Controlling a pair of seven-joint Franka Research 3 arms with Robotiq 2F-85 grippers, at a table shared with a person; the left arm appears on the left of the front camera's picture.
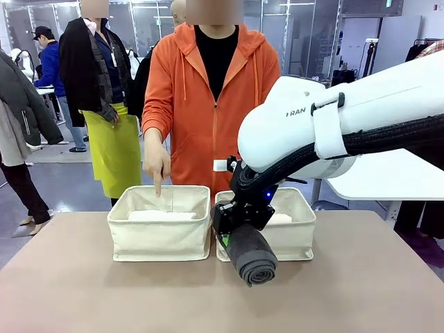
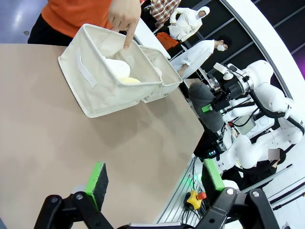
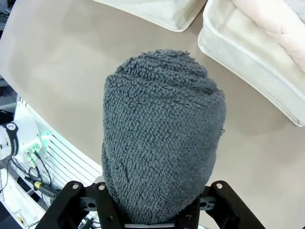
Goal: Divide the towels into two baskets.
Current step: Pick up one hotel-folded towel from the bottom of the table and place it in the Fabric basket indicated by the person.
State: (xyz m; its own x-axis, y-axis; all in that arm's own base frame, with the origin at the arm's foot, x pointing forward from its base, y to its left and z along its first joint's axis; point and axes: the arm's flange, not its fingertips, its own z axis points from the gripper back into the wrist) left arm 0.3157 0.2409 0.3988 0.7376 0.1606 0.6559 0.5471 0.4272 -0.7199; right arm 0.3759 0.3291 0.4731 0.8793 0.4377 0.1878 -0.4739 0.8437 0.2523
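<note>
Grey towel [image 1: 251,258], lower centre, clamped in right jaws; left jaws wide; lift clear of basket [image 1: 159,239] rim before release.

The dark grey towel [image 3: 162,138] hides the right gripper's green pads and runs off the wrist picture at six o'clock. In the front view the right arm [image 1: 347,118] covers much of the right basket [image 1: 298,229].

floor [image 1: 66,177]: grey — glass partitions [image 1: 149,24] behind | white table [image 1: 388,177] right
</note>
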